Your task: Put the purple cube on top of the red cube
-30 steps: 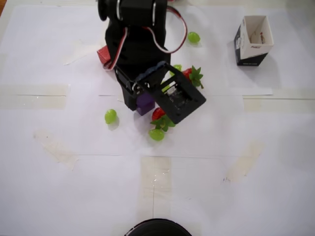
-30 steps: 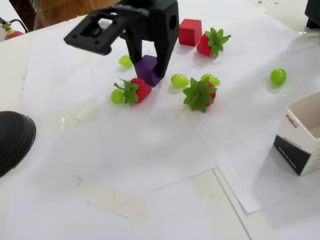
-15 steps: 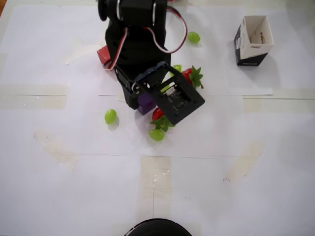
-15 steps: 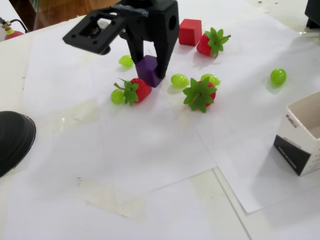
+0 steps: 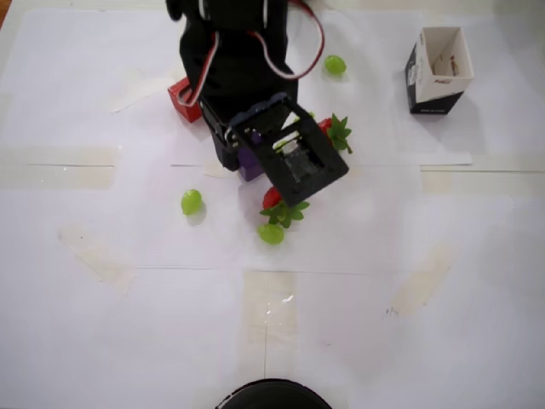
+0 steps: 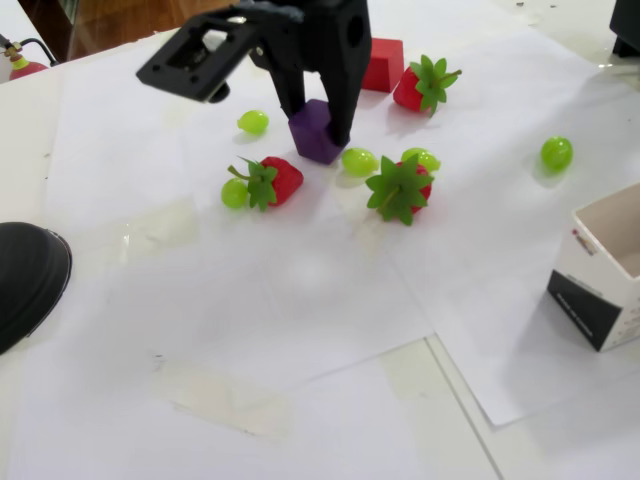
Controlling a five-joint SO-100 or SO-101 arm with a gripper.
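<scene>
1. The bench (image 6: 330, 400) is covered with white paper sheets, taped at the seams.
2. In the fixed view the black claw (image 6: 322, 128) is closed on the purple cube (image 6: 316, 134), one finger on each side; whether the cube rests on the paper or hangs just above it I cannot tell.
3. In the overhead view the purple cube (image 5: 249, 162) is mostly hidden under the claw (image 5: 243, 158), near the bench's middle, toward the far edge.
4. The red cube (image 6: 383, 64) sits behind the claw, toward the far edge, beside a strawberry (image 6: 423, 84).
5. An open box (image 6: 605, 272) stands at the right edge.
</scene>
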